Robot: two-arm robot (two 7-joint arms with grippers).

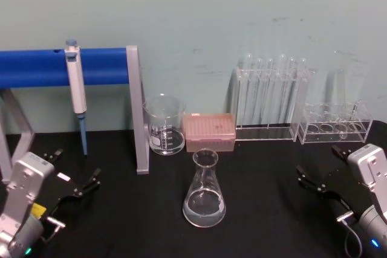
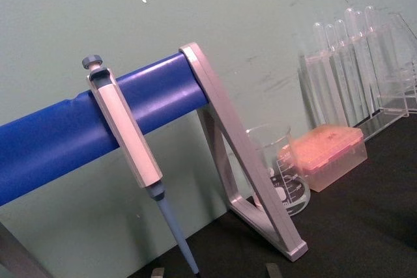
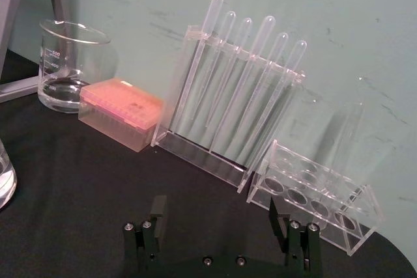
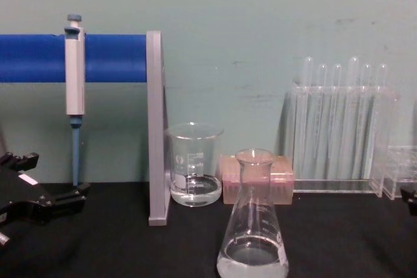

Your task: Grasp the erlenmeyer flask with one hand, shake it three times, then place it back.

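L gripper (image 1: 77,166) is raised over the near left of the black table (image 1: 133,222), jaws apart, nothing in them. R gripper (image 1: 318,165) at near right, jaws apart too, empty. Flask (image 1: 204,197) stands upright btwn them, well clear of both, a little clear liquid in its base. Behind it a beaker (image 1: 163,126) w/ some liquid and a pink box (image 1: 208,131) side by side, tube rack (image 1: 272,98) further right. Pipette (image 1: 75,83) hangs on a blue bar (image 1: 30,67) back left

erlenmeyer flask (image 4: 253,226) base cropped, blue bar (image 4: 39,58) cropped
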